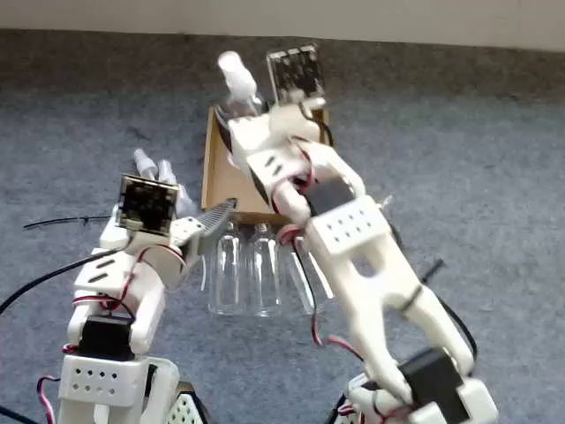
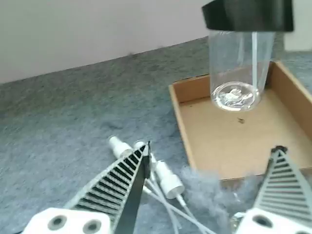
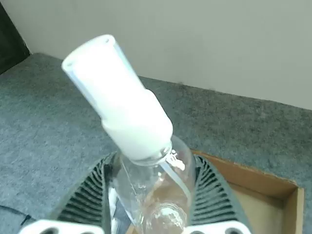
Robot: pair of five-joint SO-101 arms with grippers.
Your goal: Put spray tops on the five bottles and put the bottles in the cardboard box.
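Note:
My right gripper (image 3: pixel 151 195) is shut on a clear bottle (image 3: pixel 146 180) with a white spray top (image 3: pixel 119 100) fitted. It holds the bottle tilted above the cardboard box (image 1: pixel 219 172). In the left wrist view the bottle (image 2: pixel 240 68) hangs over the box floor (image 2: pixel 229 141) without touching it. My left gripper (image 2: pixel 212 151) stands open with nothing in it, near the box's front corner and over the loose spray tops (image 2: pixel 163 173). In the high view the left gripper (image 1: pixel 212 225) sits just left of three clear topless bottles (image 1: pixel 256 274).
Loose spray tops (image 1: pixel 154 168) lie on the grey carpet left of the box. A black cable (image 1: pixel 62 221) trails off to the left. The right arm (image 1: pixel 371 265) reaches over the topless bottles. A pale wall runs along the carpet's far edge.

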